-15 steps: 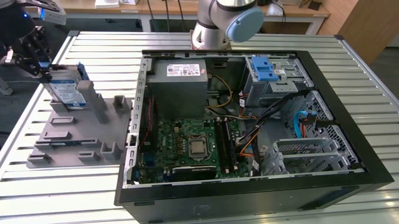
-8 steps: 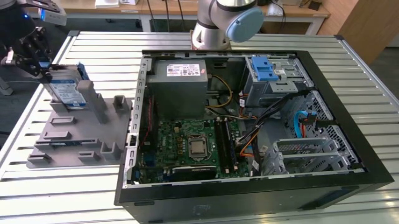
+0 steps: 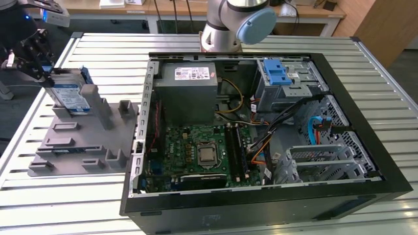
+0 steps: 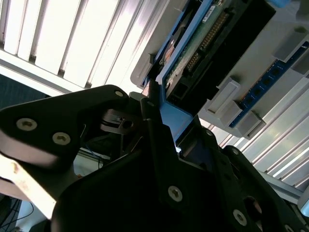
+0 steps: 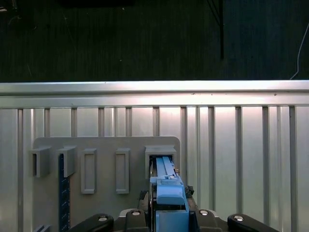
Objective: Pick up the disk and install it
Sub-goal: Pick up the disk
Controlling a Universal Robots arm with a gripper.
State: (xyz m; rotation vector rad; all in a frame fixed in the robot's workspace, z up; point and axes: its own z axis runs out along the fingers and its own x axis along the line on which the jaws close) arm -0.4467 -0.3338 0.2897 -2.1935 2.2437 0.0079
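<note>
Exterior view: disk (image 3: 68,88), white-and-blue label (image 3: 72,100)

A slatted metal table (image 3: 111,49) carries a grey slotted holder (image 3: 72,147) beside an open computer case (image 3: 261,208).

Exterior view looks steeply down on the open computer case (image 3: 261,213), with the grey fixture (image 3: 78,147) at the exterior view's left. Both wrist views peer from close behind the gripper (image 5: 168,217) at that fixture and the disk (image 5: 164,169) standing in it.
</note>
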